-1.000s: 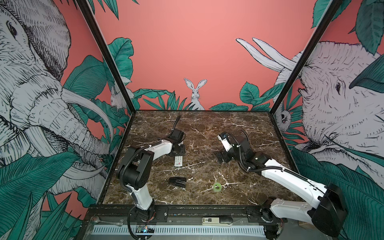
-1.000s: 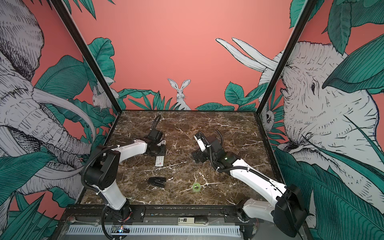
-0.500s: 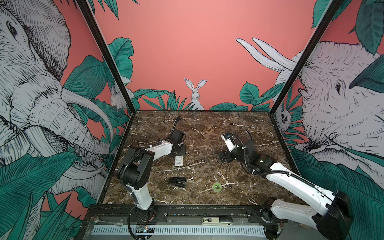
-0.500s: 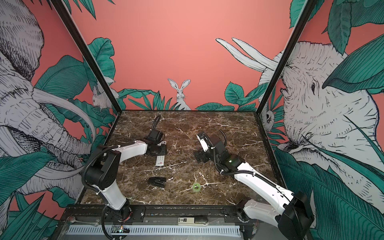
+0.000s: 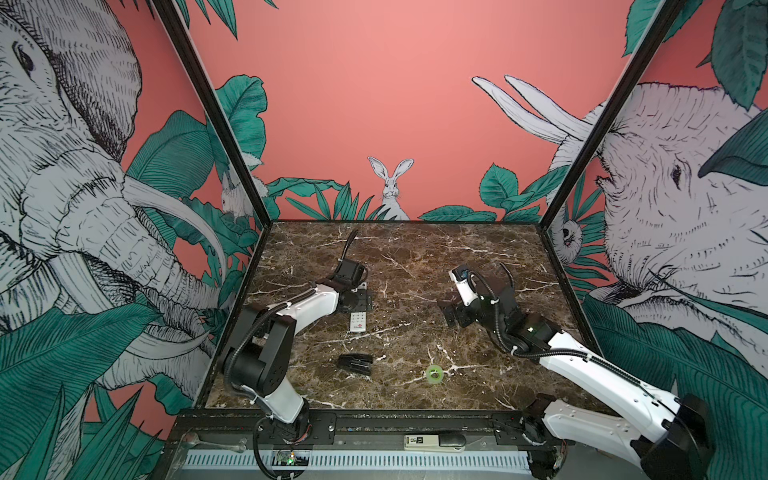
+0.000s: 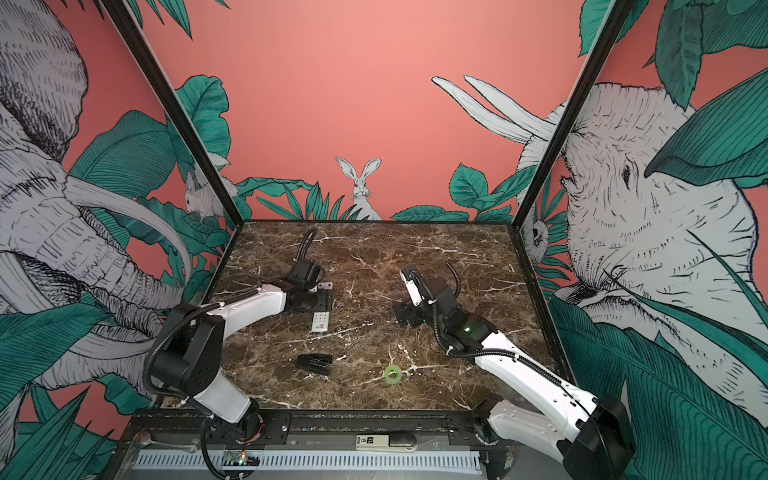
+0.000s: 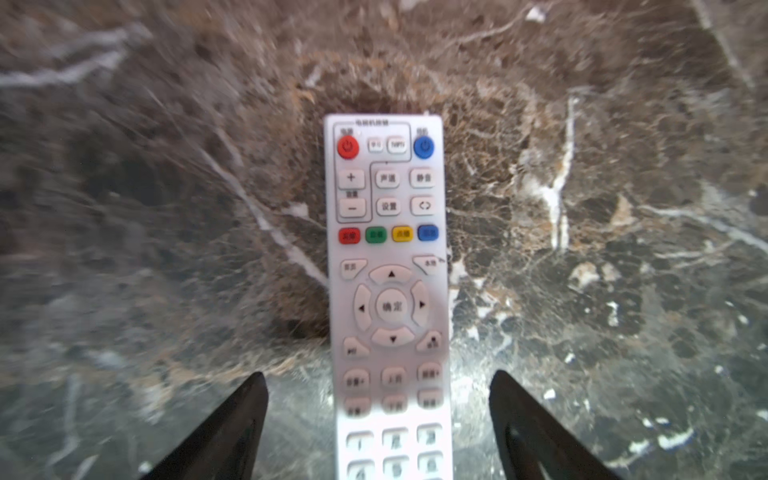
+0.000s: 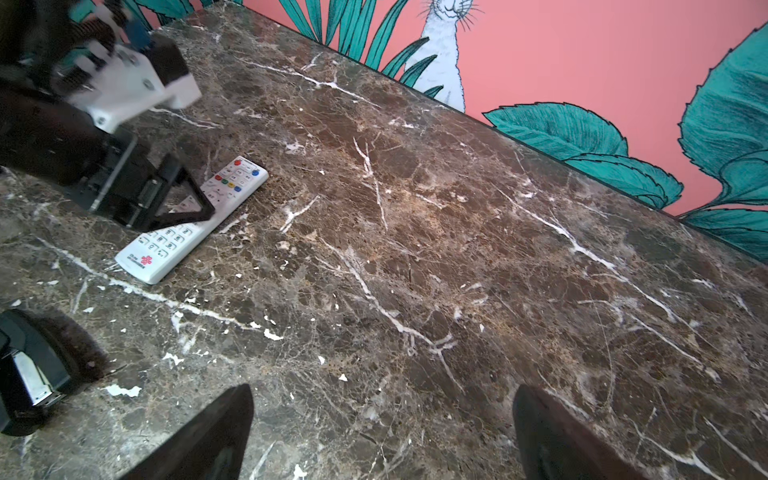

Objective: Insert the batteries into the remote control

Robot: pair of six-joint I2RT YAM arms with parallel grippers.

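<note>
In both top views the left arm and the right arm are seen to be built of smooth white shells joined by rounded black joint housings. Black corrugated cable is run along each and fastened with white ties. A small green light is shown on the right arm's black wrist section. The left gripper is fitted with black tapered fingers. In the right wrist view one of them is shown as an open triangular frame under a white bracket set with screws. Matching black fingers are carried by the right gripper.
</note>
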